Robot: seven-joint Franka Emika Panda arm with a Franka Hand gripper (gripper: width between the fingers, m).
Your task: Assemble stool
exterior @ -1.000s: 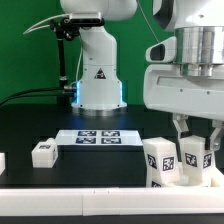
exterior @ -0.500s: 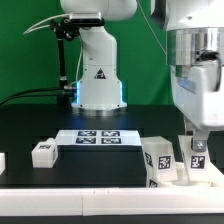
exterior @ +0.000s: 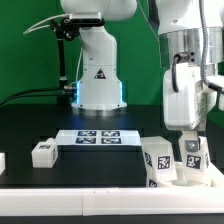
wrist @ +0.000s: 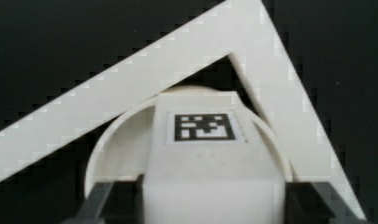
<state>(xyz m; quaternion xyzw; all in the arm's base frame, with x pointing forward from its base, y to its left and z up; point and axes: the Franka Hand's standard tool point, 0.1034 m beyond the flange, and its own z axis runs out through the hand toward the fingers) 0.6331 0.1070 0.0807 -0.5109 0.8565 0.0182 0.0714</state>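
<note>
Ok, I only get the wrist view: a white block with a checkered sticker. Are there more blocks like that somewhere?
Observer: Yes. A second leg stands upright beside your leg, on the exterior view's left of it. Your leg is right under the tool.
Operator: Any lying around?
Observer: One loose leg sits on the table, far toward the exterior view's left.

A white leg [wrist: 207,180] stands between the two blurred grey fingers [wrist: 101,206] of the gripper [wrist: 211,208]. They grip it. Its facing side bears a black-and-white square tag [wrist: 204,127]. The rounded white seat [wrist: 118,145] lies under it. Beyond, two white bars [wrist: 97,92] meet at a corner on the black table [wrist: 61,30].
</note>
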